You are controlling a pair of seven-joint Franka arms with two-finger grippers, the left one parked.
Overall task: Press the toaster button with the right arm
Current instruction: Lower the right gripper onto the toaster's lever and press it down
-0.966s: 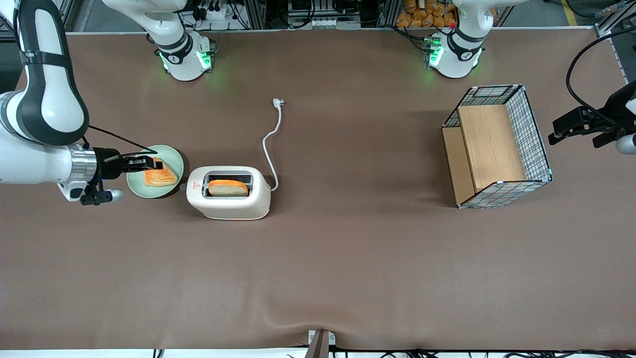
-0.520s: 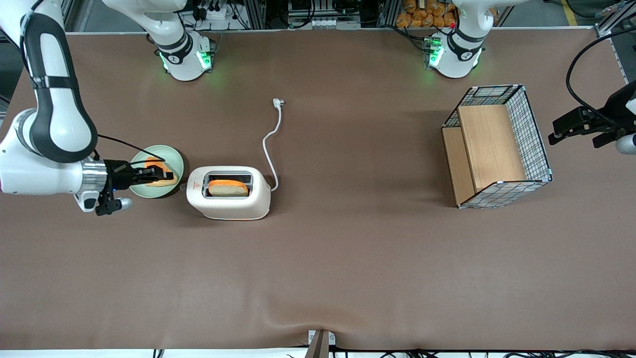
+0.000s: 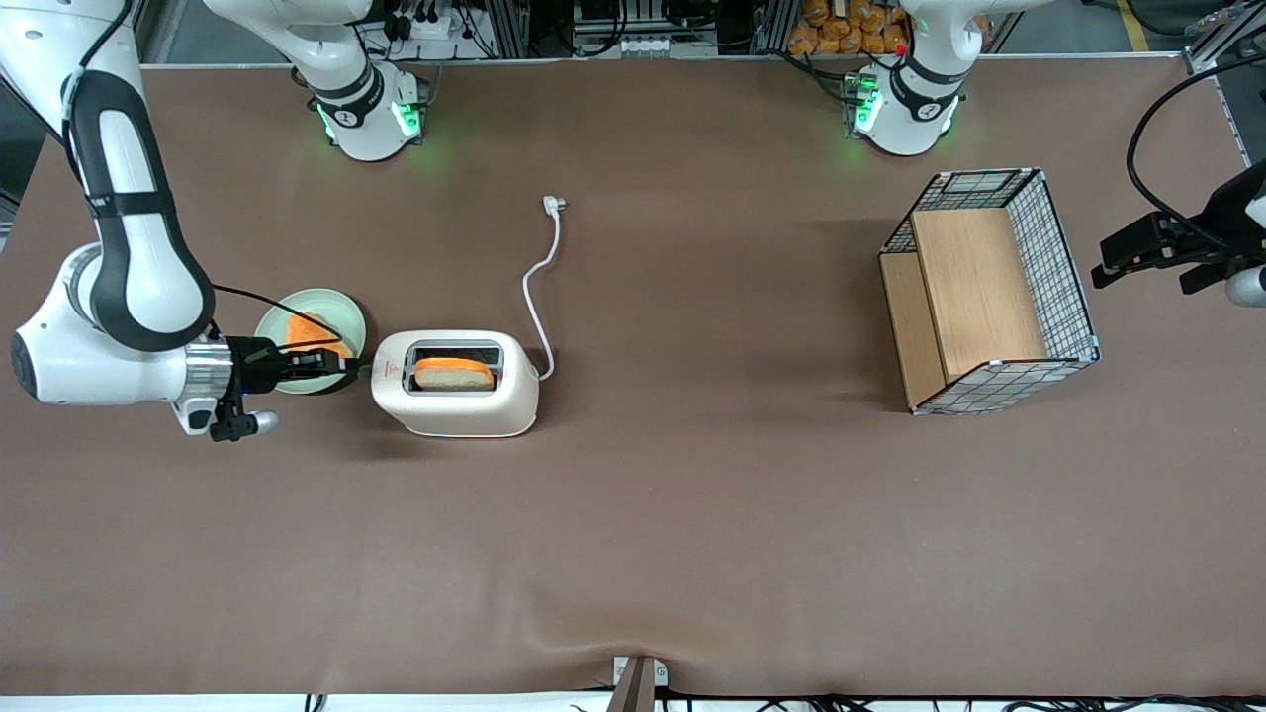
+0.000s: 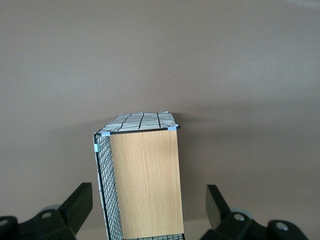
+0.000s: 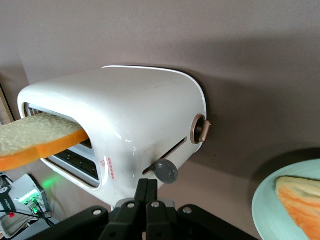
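The right arm (image 3: 129, 297) holds its hand (image 5: 147, 192) clenched, fingertips together, just beside the toaster button (image 5: 165, 171). The toaster (image 3: 455, 384) stands on the counter (image 3: 692, 514), near a green plate (image 3: 272, 326), holding bread (image 3: 454, 373).

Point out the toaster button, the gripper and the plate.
toaster button (image 5: 165, 171): right wrist view, grey knob face.
gripper (image 5: 147, 192): right wrist view, shut fingertips below the knob.
plate (image 3: 341, 312): front view, bare green rim.
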